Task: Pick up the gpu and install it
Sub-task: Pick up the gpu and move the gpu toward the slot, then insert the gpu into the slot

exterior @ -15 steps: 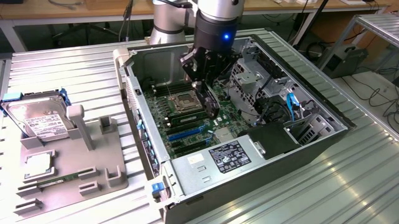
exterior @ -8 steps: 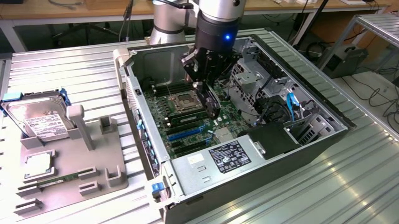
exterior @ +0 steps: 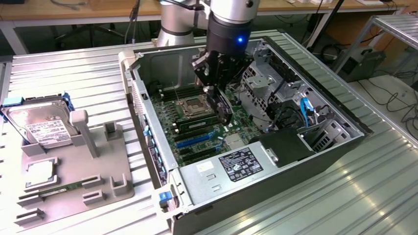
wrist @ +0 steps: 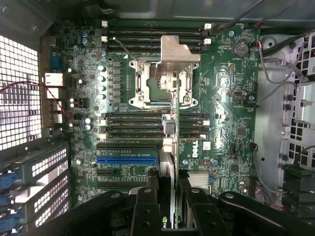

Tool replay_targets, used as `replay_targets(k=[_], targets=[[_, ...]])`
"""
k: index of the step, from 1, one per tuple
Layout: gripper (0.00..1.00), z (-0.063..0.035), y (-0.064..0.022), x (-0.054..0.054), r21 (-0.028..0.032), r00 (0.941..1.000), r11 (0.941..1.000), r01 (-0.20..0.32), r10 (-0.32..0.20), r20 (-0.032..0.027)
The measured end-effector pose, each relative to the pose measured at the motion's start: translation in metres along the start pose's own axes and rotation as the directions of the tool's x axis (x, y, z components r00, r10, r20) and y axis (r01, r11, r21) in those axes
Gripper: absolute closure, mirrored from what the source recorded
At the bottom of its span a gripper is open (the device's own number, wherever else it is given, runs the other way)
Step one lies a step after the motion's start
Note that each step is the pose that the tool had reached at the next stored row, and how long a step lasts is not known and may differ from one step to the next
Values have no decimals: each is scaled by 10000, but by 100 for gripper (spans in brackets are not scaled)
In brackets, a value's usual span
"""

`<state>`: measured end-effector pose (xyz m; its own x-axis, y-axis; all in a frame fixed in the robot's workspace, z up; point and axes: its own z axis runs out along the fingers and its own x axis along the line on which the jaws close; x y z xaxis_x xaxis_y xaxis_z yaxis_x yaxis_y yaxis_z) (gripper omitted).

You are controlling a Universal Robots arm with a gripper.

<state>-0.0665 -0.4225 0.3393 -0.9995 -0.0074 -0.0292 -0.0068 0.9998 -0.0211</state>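
Hand [wrist: 168, 199] pinches the gpu [wrist: 167, 169] edge-on between its fingers, held clear above the motherboard [wrist: 221, 123], near the end of the motherboard's blue slot [wrist: 127, 160]. Pickup looks done. Card not seated in any slot, so install remains.

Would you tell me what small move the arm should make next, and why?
Probably a small sideways shift toward the blue slot: the gripper holds the gpu above the motherboard, unseated, and the slot seems beside it, not beneath.
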Motion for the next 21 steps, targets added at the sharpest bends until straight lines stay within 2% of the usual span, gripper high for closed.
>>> replay_targets(k=[12,21], targets=[[74,16,-1,-112,0,10000,10000,35,-35,0],[74,16,-1,-114,0,10000,10000,36,-36,1]])
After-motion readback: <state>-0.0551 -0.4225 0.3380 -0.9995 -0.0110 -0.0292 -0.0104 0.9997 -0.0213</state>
